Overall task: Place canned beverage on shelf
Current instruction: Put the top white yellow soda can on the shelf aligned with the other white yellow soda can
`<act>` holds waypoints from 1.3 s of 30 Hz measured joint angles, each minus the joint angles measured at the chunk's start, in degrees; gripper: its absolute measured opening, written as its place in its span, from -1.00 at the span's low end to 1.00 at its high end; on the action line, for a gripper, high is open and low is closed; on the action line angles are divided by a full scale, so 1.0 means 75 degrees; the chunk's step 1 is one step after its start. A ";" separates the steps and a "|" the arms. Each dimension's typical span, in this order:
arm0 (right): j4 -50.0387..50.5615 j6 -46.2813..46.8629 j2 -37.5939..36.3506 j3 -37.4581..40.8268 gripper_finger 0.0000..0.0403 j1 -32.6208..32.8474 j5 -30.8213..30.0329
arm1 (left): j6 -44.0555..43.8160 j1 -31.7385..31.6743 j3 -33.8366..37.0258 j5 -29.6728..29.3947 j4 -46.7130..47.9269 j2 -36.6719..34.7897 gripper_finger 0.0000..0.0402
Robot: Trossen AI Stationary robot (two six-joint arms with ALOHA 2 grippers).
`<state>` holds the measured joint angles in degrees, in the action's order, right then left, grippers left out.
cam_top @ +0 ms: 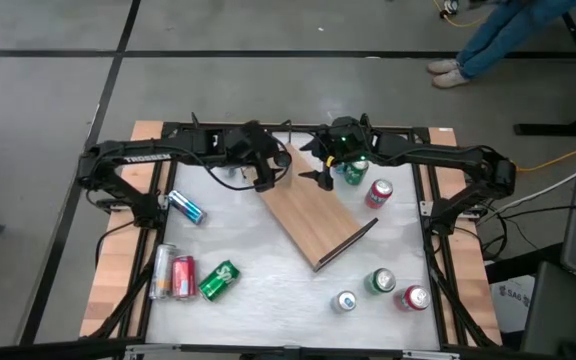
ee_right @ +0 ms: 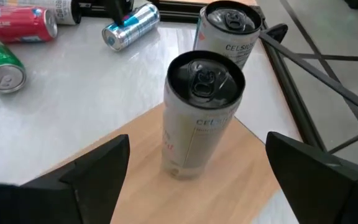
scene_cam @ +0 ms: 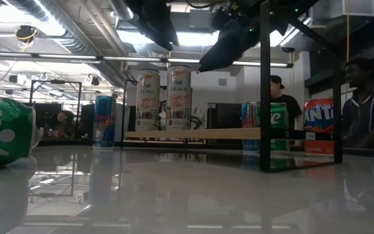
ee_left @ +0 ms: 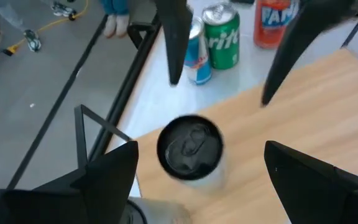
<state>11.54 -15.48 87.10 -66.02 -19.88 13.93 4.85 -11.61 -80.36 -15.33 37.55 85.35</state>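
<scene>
The shelf, a light-brown board with black end rails, lies slantwise mid-table. Two tall white cans stand upright on their bases at its far left end. My left gripper is open above that end. In the left wrist view its fingers stand either side of one can's dark top without touching. My right gripper is open, just right of the left one. In the right wrist view its fingers flank the nearer white can, apart from it, and the second can stands behind.
A blue can lies at the left. Silver, red and green cans lie near left. A green can and a red can stand right of the shelf. Three more cans stand near right.
</scene>
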 joint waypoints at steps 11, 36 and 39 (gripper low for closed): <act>0.0326 0.0002 -0.0033 0.0003 0.81 0.0006 0.0058 | 0.0048 -0.0371 0.0006 0.0047 -0.0421 0.0422 0.69; 0.0361 0.0019 -0.0033 0.0003 0.81 0.0006 0.0170 | -0.0018 -0.0650 0.0003 0.0478 -0.0590 0.1216 0.69; 0.0381 0.0020 -0.0033 0.0003 0.81 0.0006 0.0170 | -0.0019 -0.0654 0.0003 0.0459 -0.0478 0.1216 0.69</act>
<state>14.39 -15.32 86.85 -66.00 -19.84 15.20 4.71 -16.52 -80.34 -11.89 33.96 94.48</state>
